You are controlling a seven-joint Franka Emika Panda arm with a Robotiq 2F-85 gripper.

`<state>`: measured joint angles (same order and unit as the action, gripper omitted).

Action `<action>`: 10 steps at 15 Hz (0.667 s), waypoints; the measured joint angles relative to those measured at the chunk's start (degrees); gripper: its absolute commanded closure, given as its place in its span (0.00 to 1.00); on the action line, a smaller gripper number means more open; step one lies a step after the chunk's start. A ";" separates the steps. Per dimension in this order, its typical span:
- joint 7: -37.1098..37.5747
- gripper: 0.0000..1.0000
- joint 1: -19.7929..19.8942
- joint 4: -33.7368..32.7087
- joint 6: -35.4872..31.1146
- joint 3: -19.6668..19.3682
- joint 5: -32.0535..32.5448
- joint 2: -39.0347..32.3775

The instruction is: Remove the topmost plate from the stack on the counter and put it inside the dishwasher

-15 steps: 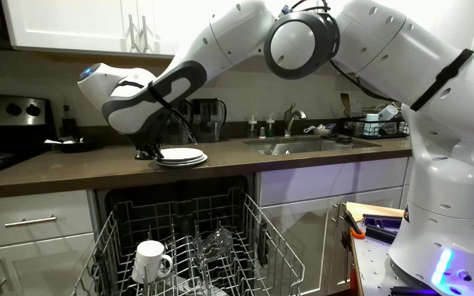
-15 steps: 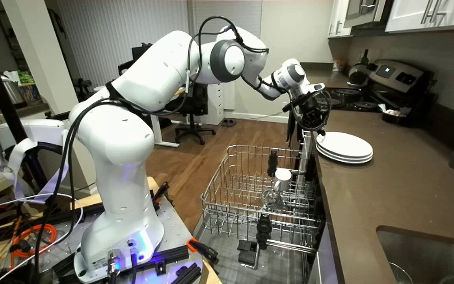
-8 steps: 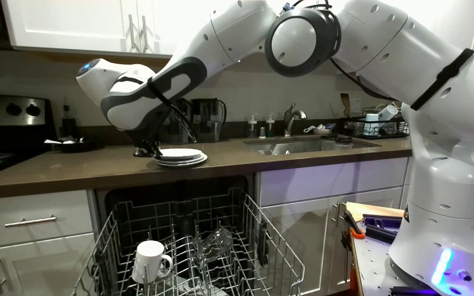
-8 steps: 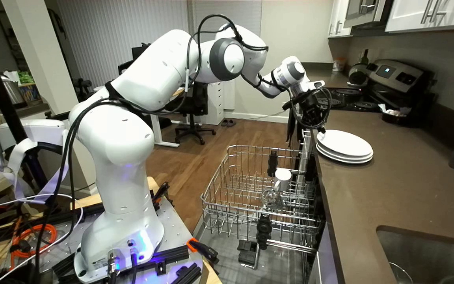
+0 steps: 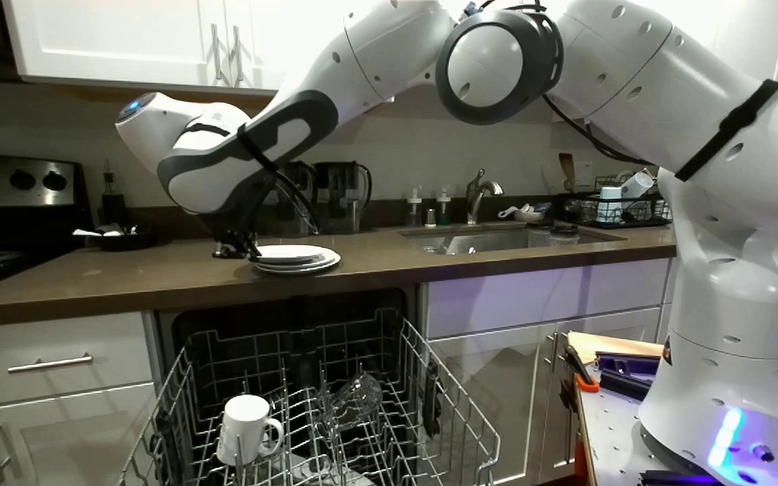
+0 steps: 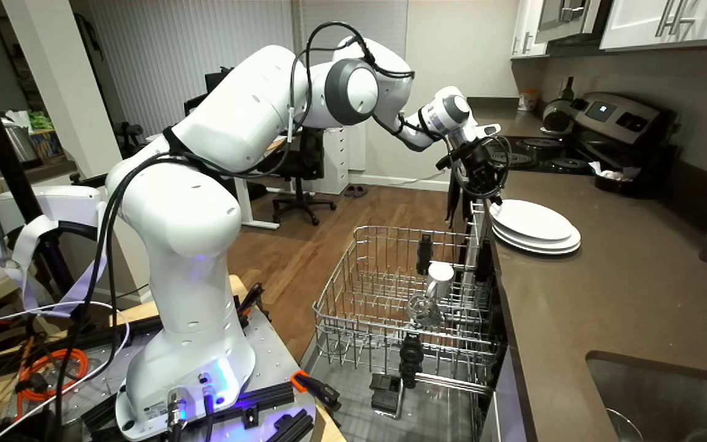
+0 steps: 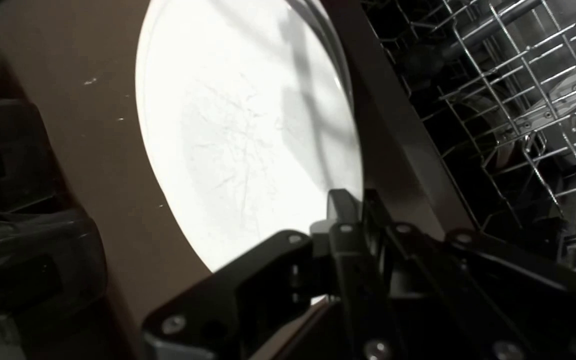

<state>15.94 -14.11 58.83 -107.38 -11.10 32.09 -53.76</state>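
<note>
The end effector (image 7: 359, 202) grips the top plate (image 7: 248, 125) by its rim; it lies off-centre over the stack (image 6: 540, 248) on the counter (image 6: 623, 288); the dishwasher (image 5: 352, 305) stands open.

The tool (image 5: 254, 252) touches the edge of the topmost plate (image 5: 289, 252), set off-centre toward it on the stack (image 5: 323, 262) atop the bench (image 5: 139, 273); below the tool, a white mug (image 5: 244, 428) sits in the dishwasher (image 5: 342, 302).
</note>
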 measured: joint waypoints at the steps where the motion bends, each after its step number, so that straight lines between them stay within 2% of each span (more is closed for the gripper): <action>1: 0.00 0.94 -0.14 0.02 0.00 0.00 0.00 0.00; 3: 0.00 0.92 -0.38 0.04 0.00 0.00 0.05 0.00; 4: 0.00 0.84 -0.44 0.04 0.02 -0.03 0.10 -0.01; 7: 0.00 0.75 -0.47 0.10 0.03 -0.07 0.13 -0.14; 10: 0.00 0.81 -0.47 0.21 0.04 -0.16 0.13 -0.40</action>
<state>15.94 -14.58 59.04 -107.35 -11.26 32.22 -54.16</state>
